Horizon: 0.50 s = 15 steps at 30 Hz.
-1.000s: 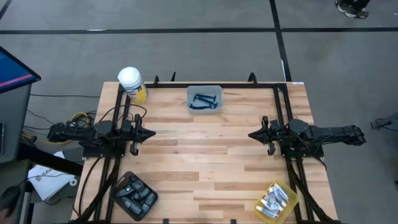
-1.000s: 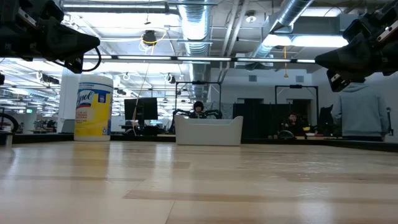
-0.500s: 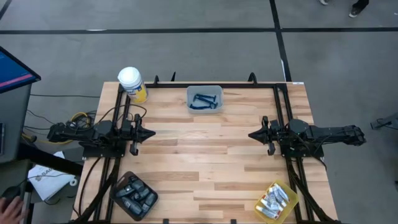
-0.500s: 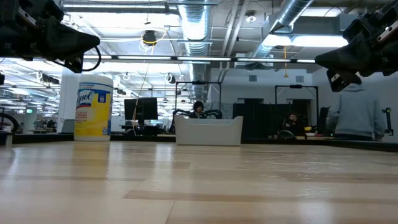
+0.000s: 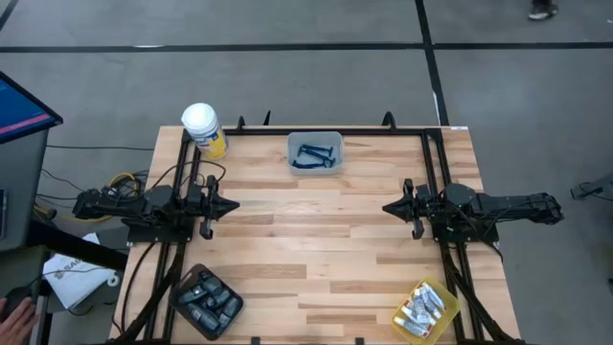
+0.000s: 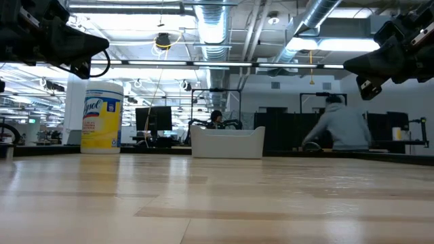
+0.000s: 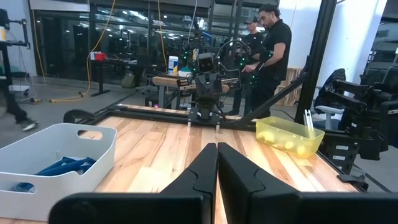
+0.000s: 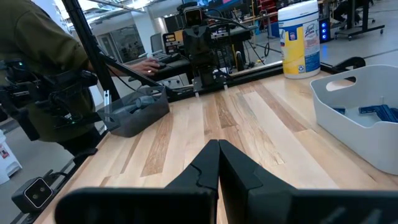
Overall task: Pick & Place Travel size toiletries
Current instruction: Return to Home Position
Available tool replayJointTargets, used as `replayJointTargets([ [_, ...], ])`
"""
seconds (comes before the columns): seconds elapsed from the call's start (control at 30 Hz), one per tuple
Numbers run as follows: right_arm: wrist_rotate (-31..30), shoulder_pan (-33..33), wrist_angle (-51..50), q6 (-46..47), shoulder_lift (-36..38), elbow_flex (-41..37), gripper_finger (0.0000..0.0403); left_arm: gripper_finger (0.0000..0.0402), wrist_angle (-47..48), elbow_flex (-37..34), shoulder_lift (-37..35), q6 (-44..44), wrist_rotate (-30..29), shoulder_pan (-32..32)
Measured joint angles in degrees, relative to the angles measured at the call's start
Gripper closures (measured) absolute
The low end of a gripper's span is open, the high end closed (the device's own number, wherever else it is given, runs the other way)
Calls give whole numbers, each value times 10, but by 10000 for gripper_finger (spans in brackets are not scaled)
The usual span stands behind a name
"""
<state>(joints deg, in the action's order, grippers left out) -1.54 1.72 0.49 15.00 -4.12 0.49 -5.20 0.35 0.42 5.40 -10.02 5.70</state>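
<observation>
Since every toiletry in view lies inside a container, the relation that matters is the bearing from each end effector, read on the overhead view with twelve o'clock at the far edge of the table [image 5: 316, 240]. The left end effector [image 5: 233, 204], at nine o'clock on the table, points toward three o'clock, its fingers pressed together and holding nothing. The right end effector [image 5: 387, 206], at three o'clock, points toward nine o'clock, likewise closed and empty. Blue razors [image 5: 314, 153] rest in the white bin [image 5: 291, 142] at twelve o'clock, about equally near both arms: two o'clock from the left, ten o'clock from the right. Grey pods [image 5: 206, 302] fill the dark bin [image 5: 188, 283] at seven o'clock, nearer the left arm. White tubes [image 5: 421, 311] lie in the yellow bin [image 5: 441, 292] at five o'clock, nearer the right arm, their long axes too small to resolve. Judged from this layout, sorting appears complete and neither arm needs to reach.
</observation>
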Motion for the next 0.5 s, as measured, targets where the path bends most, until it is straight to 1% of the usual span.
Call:
replayJointTargets([
  [0.5, 0, 0, 0, 0, 0, 0, 403, 394, -5, 0, 0, 0, 0, 0],
])
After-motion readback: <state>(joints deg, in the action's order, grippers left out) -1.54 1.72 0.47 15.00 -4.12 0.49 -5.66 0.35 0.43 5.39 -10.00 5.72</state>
